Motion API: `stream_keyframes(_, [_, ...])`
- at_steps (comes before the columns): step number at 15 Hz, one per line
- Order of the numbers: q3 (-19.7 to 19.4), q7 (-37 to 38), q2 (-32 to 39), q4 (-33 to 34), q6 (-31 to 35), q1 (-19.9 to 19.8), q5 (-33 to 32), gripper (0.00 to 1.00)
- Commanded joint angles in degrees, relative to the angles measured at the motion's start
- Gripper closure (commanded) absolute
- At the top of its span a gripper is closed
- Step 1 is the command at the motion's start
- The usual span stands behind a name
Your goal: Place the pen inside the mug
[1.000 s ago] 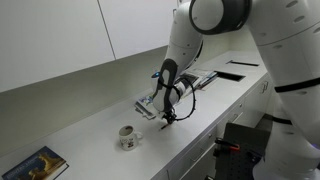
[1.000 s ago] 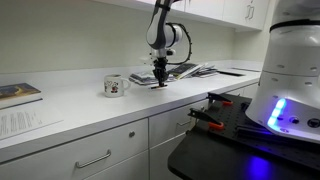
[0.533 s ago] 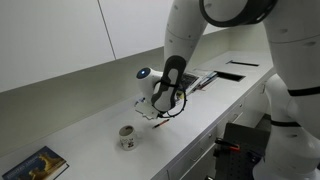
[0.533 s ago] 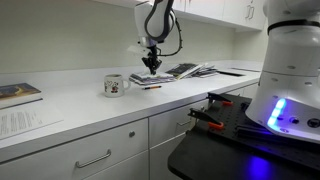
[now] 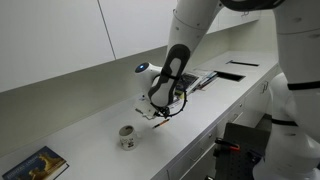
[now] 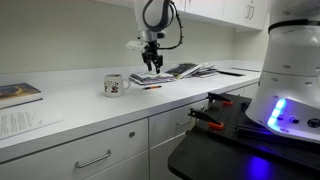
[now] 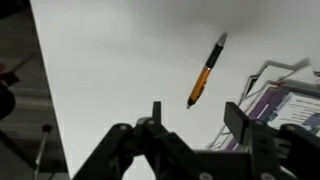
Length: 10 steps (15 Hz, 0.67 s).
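The pen, thin and orange-and-dark, lies flat on the white counter, just right of the mug in an exterior view. The white mug with a dark pattern stands upright on the counter, also seen from above in an exterior view. My gripper hangs in the air above the pen with its jaws open and nothing between them. In both exterior views the gripper is well clear of the counter.
A pile of magazines lies on the counter just beyond the pen. A book and a printed sheet lie towards the far end past the mug. Red-handled tools rest on a dark surface in front of the cabinets.
The gripper has risen from counter level to well above it, and its jaws have gone from shut to open. The pen stays on the counter beside the mug.
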Motion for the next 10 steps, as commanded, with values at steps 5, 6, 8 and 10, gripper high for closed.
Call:
stream_keyframes(5, [9.2, -6.4, 2.3, 3.4, -4.6, -11.8, 14.9, 0.22])
stream_keyframes(6, [9.5, -7.2, 3.2, 4.3, -4.7, -12.5, 16.2, 0.27])
stream_keyframes(8, [9.7, -7.7, 5.3, 6.7, -6.0, -13.4, 18.4, 0.35])
stream_keyframes(10, [9.8, -7.7, 7.5, 9.2, -6.3, -14.1, 20.0, 0.43])
